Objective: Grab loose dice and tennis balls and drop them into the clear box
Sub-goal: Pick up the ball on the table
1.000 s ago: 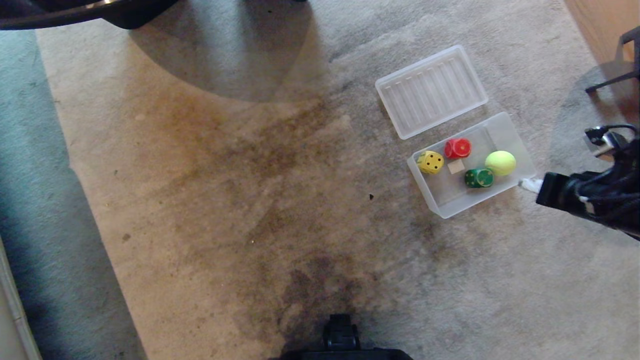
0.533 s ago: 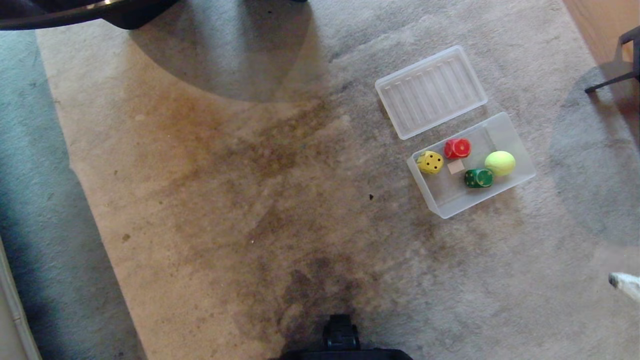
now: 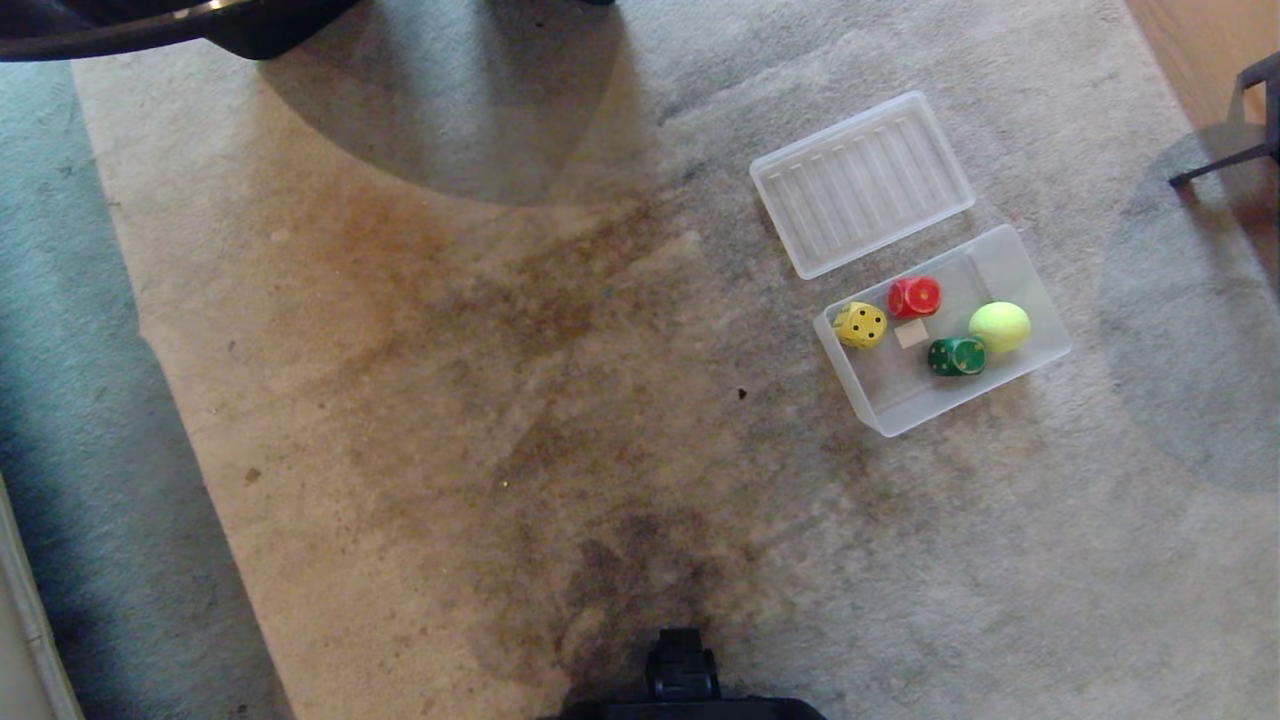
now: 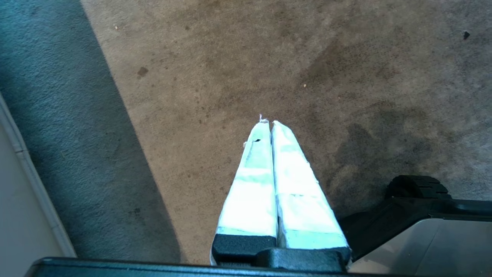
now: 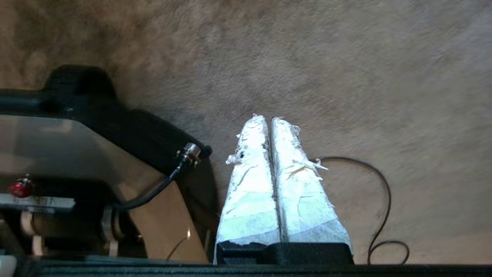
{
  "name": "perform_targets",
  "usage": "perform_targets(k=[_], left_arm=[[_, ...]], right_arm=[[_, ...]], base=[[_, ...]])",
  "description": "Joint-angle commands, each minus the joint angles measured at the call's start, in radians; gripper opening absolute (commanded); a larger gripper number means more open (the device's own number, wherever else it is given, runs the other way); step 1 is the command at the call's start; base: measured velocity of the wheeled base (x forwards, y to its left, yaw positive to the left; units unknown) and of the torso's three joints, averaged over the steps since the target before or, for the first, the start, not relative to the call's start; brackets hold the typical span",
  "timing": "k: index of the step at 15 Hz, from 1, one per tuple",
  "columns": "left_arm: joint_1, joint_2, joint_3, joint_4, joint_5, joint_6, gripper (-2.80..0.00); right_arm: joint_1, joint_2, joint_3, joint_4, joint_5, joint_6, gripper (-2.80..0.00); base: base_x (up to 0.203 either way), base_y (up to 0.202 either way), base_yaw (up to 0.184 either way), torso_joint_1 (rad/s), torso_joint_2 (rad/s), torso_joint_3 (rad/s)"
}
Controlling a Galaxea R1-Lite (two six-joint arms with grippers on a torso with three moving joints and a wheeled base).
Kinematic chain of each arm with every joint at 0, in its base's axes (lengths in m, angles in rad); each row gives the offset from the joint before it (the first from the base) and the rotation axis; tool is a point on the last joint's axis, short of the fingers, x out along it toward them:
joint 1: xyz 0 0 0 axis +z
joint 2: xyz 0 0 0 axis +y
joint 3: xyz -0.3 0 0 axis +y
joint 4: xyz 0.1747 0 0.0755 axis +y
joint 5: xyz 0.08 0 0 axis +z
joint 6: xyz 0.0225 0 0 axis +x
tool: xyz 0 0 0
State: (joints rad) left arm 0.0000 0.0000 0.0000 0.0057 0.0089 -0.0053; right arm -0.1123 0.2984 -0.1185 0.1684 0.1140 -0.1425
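The clear box (image 3: pixel 900 405) lies on the carpet at the right of the head view. Inside it sit a yellow die (image 3: pixel 861 324), a red die (image 3: pixel 915 296), a green die (image 3: pixel 957 356) and a tennis ball (image 3: pixel 999 326). A small beige square (image 3: pixel 912 334) shows on the box floor between them. Neither arm appears in the head view. My left gripper (image 4: pixel 268 122) is shut and empty above bare carpet. My right gripper (image 5: pixel 268 118) is shut and empty too, beside the robot's base (image 5: pixel 77 150).
The flat ribbed clear lid (image 3: pixel 862 182) lies just beyond the box. A dark chair base (image 3: pixel 1240 120) stands at the far right, a dark curved object (image 3: pixel 150 20) at the far left. A thin black cable (image 5: pixel 378 215) loops over the carpet near my right gripper.
My right arm, beside the box's right edge a second ago, has drawn back out of the head view. The box and its contents have not moved.
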Motion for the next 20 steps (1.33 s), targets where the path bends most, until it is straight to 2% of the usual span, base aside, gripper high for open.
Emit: perform_targets(k=[1,2,6,7,10,11,12,14,15,17,20], left_arm=[[0.0,0.0,0.0,0.0,0.0,-0.001,-2.8],[0.0,0.0,0.0,0.0,0.0,-0.001,-2.8],[0.0,0.0,0.0,0.0,0.0,-0.001,-2.8],[0.0,0.0,0.0,0.0,0.0,-0.001,-2.8],[0.0,0.0,0.0,0.0,0.0,-0.001,-2.8],[0.0,0.0,0.0,0.0,0.0,-0.001,-2.8],[0.0,0.0,0.0,0.0,0.0,-0.001,-2.8],[0.0,0.0,0.0,0.0,0.0,-0.001,-2.8],[0.0,0.0,0.0,0.0,0.0,-0.001,-2.8],[0.0,0.0,0.0,0.0,0.0,-0.001,-2.8],[0.0,0.0,0.0,0.0,0.0,0.001,-2.8]], right_arm=[[0.002,-0.021,0.013,0.005,0.002,-0.001,-2.8],[0.019,-0.022,0.008,0.046,0.004,0.003,-2.8],[0.037,-0.026,0.005,0.06,0.003,-0.002,-2.8],[0.064,-0.051,0.004,0.065,0.0,-0.001,-2.8],[0.105,-0.249,0.004,0.07,-0.008,0.002,-2.8],[0.111,-0.293,0.01,0.058,-0.016,0.002,-2.8],[0.115,-0.304,0.024,0.024,-0.073,0.015,-2.8],[0.118,-0.3,0.052,-0.057,-0.134,0.088,-2.8],[0.118,-0.3,0.077,-0.113,-0.129,0.087,-2.8],[0.118,-0.3,0.108,-0.136,-0.093,0.032,-2.8],[0.118,-0.3,0.106,-0.132,-0.094,0.053,-2.8]], base=[[0.0,0.0,0.0,0.0,0.0,0.0],[0.0,0.0,0.0,0.0,0.0,0.0],[0.0,0.0,0.0,0.0,0.0,0.0],[0.0,0.0,0.0,0.0,0.0,0.0],[0.0,0.0,0.0,0.0,0.0,0.0],[0.0,0.0,0.0,0.0,0.0,0.0],[0.0,0.0,0.0,0.0,0.0,0.0],[0.0,0.0,0.0,0.0,0.0,0.0],[0.0,0.0,0.0,0.0,0.0,0.0],[0.0,0.0,0.0,0.0,0.0,0.0],[0.0,0.0,0.0,0.0,0.0,0.0]])
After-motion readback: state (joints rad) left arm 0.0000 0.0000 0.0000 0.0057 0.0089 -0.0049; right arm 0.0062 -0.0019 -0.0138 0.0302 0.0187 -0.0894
